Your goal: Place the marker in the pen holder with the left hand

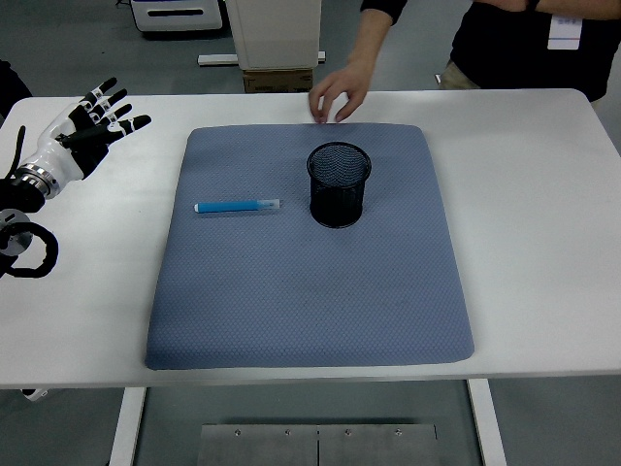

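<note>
Clearly pre-grasp stage: left hand (97, 115) up by table's (543, 291) far-left corner, fingers spread, holding nothing. Blue marker (237, 206) flat on grey mat (310, 311), toward mat's left edge, pointing at mesh pen holder (339, 184) just beside, upright nr mat's far edge. Person's hand (338, 92) touching mat's far edge. Next prob: reach over, pinch marker mid-barrel, tilt upright, drop in.

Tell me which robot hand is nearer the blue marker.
Left. The left hand hovers open up and to the left of the marker, apart from it. The right hand is not in view.
</note>
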### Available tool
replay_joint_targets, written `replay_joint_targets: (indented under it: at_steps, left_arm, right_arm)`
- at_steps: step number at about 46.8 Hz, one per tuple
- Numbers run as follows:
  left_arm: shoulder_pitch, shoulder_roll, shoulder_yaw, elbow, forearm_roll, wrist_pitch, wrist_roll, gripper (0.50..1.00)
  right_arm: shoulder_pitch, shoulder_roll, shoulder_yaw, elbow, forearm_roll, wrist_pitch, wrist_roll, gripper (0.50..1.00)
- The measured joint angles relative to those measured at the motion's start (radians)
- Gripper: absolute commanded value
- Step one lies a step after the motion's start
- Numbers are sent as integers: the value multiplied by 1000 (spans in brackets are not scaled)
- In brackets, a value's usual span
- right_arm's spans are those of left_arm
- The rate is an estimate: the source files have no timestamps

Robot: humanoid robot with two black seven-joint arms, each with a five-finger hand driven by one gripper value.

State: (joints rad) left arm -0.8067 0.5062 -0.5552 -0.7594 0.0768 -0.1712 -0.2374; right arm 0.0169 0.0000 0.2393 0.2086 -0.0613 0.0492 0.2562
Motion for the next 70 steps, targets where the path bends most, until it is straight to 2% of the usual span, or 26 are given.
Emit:
replay_joint_targets:
  at_steps: [43,56,62,70]
  left_arm:
    - [32,-35,-1,2,-30,-15,4,1000]
    - [-6,-34,15,-5,-12,-27,14,1000]
    - [-62,-36,121,-6,-12,-22,17,1000]
    - [-189,-29,382,-7,-13,-18,14,1000]
  right_arm:
    - [0,0,0,0,0,0,0,1000]
    - [0,0,0,0,0,0,0,1000]
    - [0,0,0,0,0,0,0,1000]
    - [0,0,0,0,0,0,0,1000]
